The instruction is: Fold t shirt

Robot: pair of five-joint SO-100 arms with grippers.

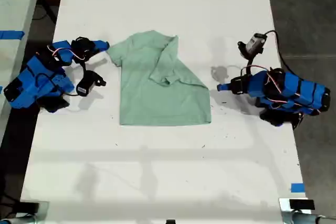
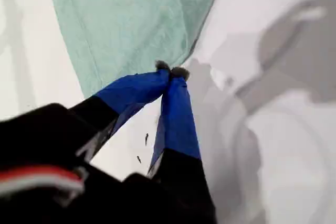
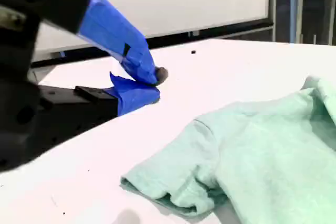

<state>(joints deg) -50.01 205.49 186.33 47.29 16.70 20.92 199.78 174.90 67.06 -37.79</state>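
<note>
The t shirt (image 1: 157,85) lies flat near the middle of the white table (image 1: 173,177), pale mint green, between the two blue arms. Its sleeve on the exterior view's right is folded inward, laid diagonally over the chest, while the sleeve on the exterior view's left sticks out toward the arm on that side. The bottom hem runs straight, toward the lower part of the exterior view.

My first gripper (image 2: 171,71) sits at the exterior view's right (image 1: 221,87), low over the bare table just beside the shirt's edge. In its wrist view the blue-taped fingertips meet at their tips with no cloth between them; the shirt (image 2: 131,19) lies just beyond the tips, close but apart, as far as the blurred picture lets me judge.

My second gripper (image 3: 149,83) is at the exterior view's left (image 1: 103,45), near the outstretched sleeve (image 3: 173,182). Its jaws are together or very nearly so, empty, with a strip of bare table separating them from the sleeve's cuff.

A strip of blue tape (image 1: 297,187) sticks to the table near the exterior view's lower right.
</note>
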